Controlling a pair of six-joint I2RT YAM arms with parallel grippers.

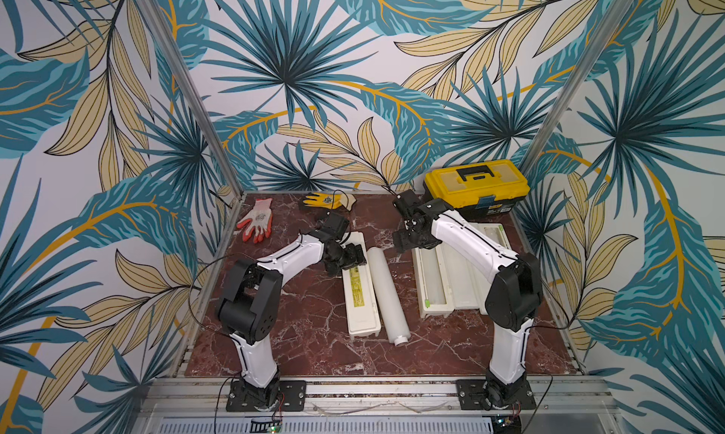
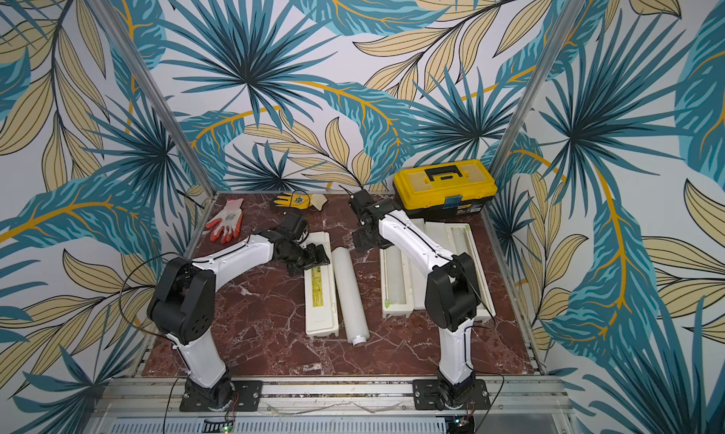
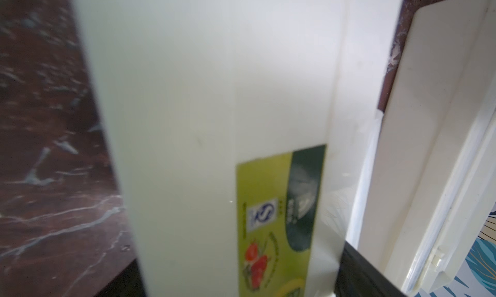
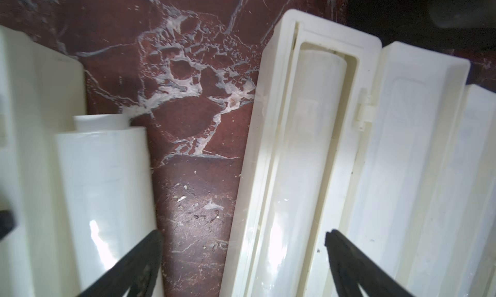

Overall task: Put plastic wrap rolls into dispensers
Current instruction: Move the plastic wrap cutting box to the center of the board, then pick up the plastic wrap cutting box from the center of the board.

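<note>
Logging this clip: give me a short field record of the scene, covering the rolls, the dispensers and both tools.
loose roll: translucent-white plastic wrap cylinder on the marble table, beside the closed cream-white dispenser box
loaded: open cream-white dispenser holds a roll; second open dispenser, partly behind the right arm, holds another
left tool: over the closed box's far end; grip unclear
right tool: open, empty
left to load: one roll

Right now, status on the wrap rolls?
Left gripper open, astride closed dispenser. Right gripper open, over edge of open dispenser, seated roll inside. Loose roll on table between the dispensers. Nothing on it.
</note>
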